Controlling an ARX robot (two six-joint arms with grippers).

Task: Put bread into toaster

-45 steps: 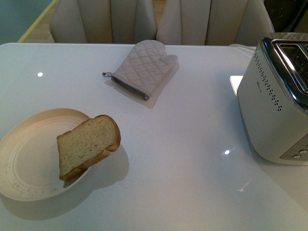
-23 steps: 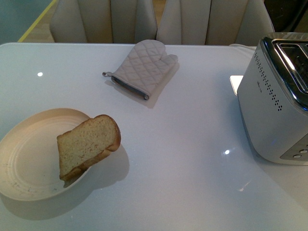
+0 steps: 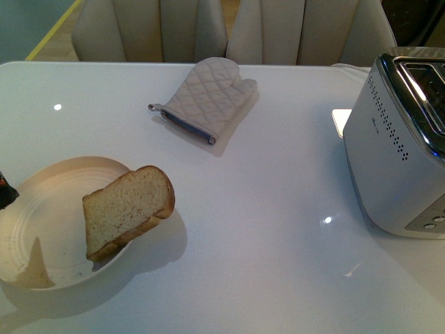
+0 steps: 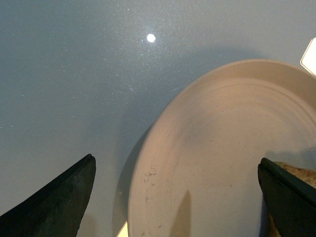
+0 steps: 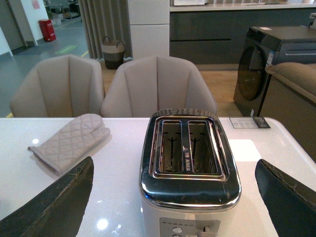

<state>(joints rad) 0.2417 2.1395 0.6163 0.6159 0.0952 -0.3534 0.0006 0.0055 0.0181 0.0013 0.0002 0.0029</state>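
Observation:
A tan slice of bread (image 3: 127, 209) leans on the right rim of a cream plate (image 3: 42, 229) at the front left of the white table. Part of my left gripper (image 3: 5, 192) shows at the left edge above the plate. In the left wrist view the left gripper (image 4: 177, 197) is open over the plate (image 4: 217, 148), with a corner of the bread (image 4: 296, 175) by one finger. The off-white toaster (image 3: 400, 146) stands at the right. In the right wrist view the right gripper (image 5: 173, 197) is open, facing the toaster (image 5: 190, 168) and its two empty slots.
A quilted beige oven mitt (image 3: 207, 97) lies at the back middle of the table, also seen in the right wrist view (image 5: 69, 140). Beige chairs (image 3: 229, 28) stand behind the table. The table's far edge runs just before them.
My left gripper has come into the front view at the left edge and casts a new shadow on the plate. The bread, mitt and toaster have not moved.

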